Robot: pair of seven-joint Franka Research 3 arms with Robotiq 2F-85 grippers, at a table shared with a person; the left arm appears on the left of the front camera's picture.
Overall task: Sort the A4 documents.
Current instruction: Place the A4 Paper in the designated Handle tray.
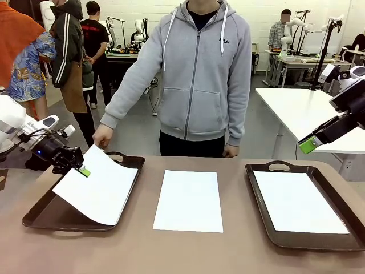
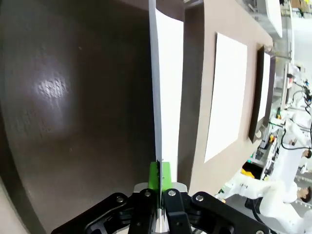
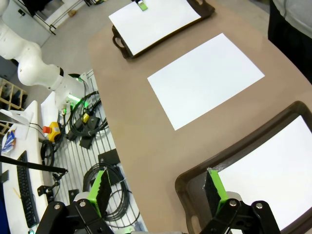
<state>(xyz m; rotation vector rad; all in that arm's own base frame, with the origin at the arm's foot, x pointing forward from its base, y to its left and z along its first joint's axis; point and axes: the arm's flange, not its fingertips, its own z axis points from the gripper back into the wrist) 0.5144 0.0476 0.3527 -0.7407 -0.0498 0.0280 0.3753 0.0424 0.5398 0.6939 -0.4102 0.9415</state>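
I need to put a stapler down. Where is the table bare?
Bare strips lie between the left tray and the middle sheet, and between that sheet and the right tray. The left tray is crowded: the left end effector holds a sheet over it.

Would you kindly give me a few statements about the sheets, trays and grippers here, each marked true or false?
1. The left gripper is shut on the pinched sheet, which hangs tilted over the left tray. True.
2. The right gripper holds a sheet. False: it is open and empty, raised near the right tray.
3. The middle sheet lies flat on the table between the two trays. True.
4. The right tray is empty. False: the third sheet lies flat in it.
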